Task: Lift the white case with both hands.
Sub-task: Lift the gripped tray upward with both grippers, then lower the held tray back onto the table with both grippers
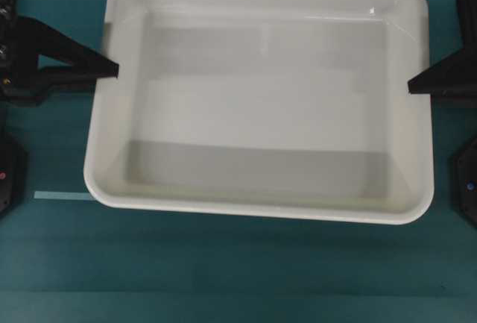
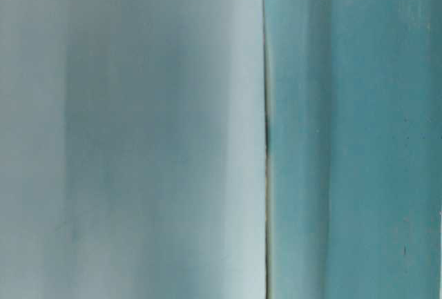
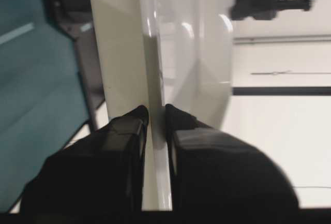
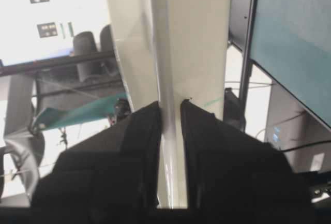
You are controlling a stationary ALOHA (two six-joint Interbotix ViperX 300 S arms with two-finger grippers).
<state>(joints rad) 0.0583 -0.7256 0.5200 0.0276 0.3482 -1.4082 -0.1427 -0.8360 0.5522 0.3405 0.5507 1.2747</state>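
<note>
White case (image 1: 261, 99) held between both arms above the teal desk (image 1: 223, 278), left fingers (image 3: 135, 125) pinched on its left rim, right fingers (image 4: 147, 125) pinched on its right rim.

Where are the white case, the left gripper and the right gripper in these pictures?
white case (image 1: 261, 107): overhead view, on its bare inner floor.
left gripper (image 3: 156, 114): left wrist view, midway between fingertips, which clamp the case's rim.
right gripper (image 4: 170, 107): right wrist view, midway between fingertips, which clamp the opposite rim.
</note>
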